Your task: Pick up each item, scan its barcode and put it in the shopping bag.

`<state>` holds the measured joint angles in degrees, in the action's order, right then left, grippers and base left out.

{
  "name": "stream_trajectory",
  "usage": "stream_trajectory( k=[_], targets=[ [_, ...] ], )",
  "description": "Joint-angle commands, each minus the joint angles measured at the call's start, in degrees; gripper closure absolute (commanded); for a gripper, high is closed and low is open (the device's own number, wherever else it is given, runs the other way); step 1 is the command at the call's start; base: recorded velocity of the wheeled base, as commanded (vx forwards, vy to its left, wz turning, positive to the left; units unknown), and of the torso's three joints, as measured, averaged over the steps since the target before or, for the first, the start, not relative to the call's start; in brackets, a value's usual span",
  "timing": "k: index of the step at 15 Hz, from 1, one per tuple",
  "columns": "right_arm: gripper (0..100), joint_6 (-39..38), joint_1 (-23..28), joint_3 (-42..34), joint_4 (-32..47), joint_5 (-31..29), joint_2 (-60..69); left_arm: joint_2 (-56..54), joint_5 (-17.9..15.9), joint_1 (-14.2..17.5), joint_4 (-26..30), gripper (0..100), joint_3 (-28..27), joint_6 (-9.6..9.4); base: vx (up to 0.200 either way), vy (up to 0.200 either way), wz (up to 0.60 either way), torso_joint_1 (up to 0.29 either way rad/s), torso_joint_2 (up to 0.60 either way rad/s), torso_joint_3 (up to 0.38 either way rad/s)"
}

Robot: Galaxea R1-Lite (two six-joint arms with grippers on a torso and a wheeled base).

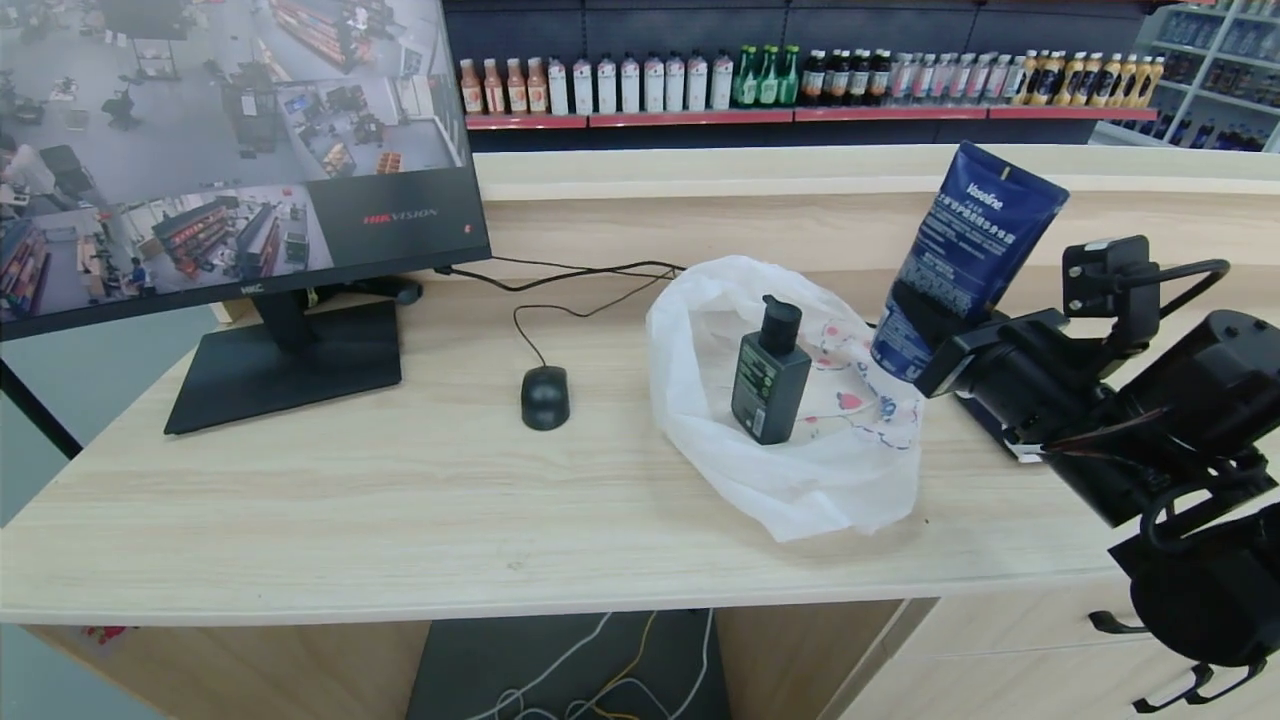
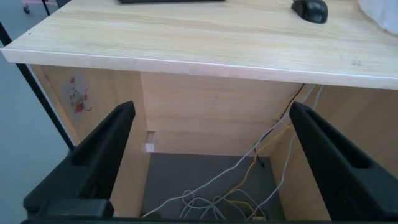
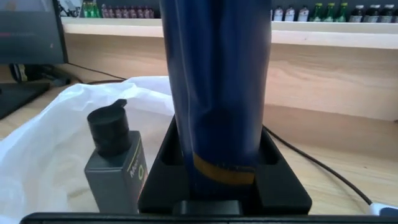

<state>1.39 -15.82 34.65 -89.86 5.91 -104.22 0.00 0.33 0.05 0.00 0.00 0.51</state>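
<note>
The right hand (image 1: 938, 362) clamps a blue tube (image 1: 968, 240) by its lower end, tilted, at the right rim of the white shopping bag (image 1: 800, 480) on the bench (image 1: 400, 500). A dark pump bottle (image 1: 768, 378) stands upright in the bag. The left hand (image 2: 211, 112), spread wide, sits below the bench's front edge.

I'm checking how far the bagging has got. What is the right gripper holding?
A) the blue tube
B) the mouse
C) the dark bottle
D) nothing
A: the right gripper is shut on the lower end of the blue tube and holds it up, while the dark bottle stands free on the bag.
</note>
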Motion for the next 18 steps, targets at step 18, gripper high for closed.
stream_trajectory(
  k=[18],
  targets=[
    [100, 0.8, -0.3, 10.4, -0.1, 1.4, -16.6, 0.0, 0.0, 0.0, 0.0, 0, 0.0, 0.02, 0.0, 0.0, 0.0, 0.0, 0.0, 0.0]
  ],
)
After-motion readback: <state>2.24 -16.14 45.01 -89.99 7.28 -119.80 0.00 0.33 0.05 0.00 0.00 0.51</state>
